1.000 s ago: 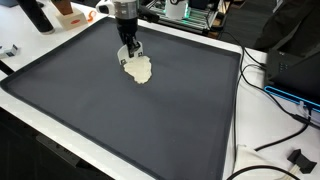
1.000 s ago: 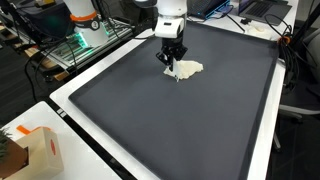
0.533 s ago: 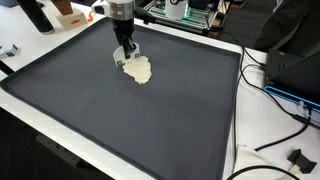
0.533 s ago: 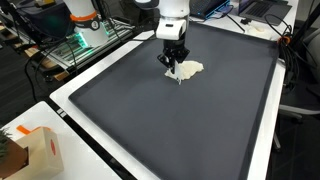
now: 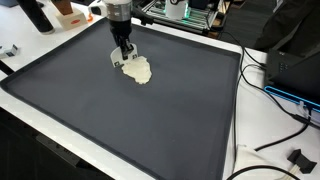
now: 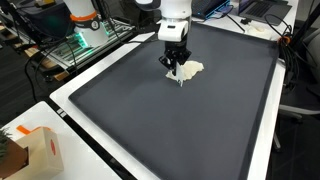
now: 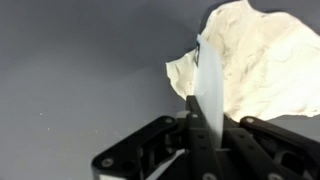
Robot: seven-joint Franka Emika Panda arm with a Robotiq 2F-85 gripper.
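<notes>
A flat cream-coloured lump (image 5: 139, 70) lies on the dark grey mat (image 5: 120, 120), toward its far side; it also shows in the other exterior view (image 6: 190, 69). My gripper (image 5: 123, 55) points down at the lump's edge (image 6: 175, 67). In the wrist view the gripper (image 7: 205, 128) is shut on a thin white blade-like tool (image 7: 209, 85). The tool's tip rests at the edge of the lump (image 7: 262, 65). What the tool is exactly, I cannot tell.
The mat (image 6: 170, 120) has a raised dark grey border. A cardboard box (image 6: 38, 150) stands off one corner. Cables (image 5: 285, 105) and a black case (image 5: 300, 70) lie beside the mat. A dark bottle (image 5: 37, 15) and equipment racks stand behind.
The gripper with the white tool has shifted slightly along the lump's edge. The lump has stayed in place.
</notes>
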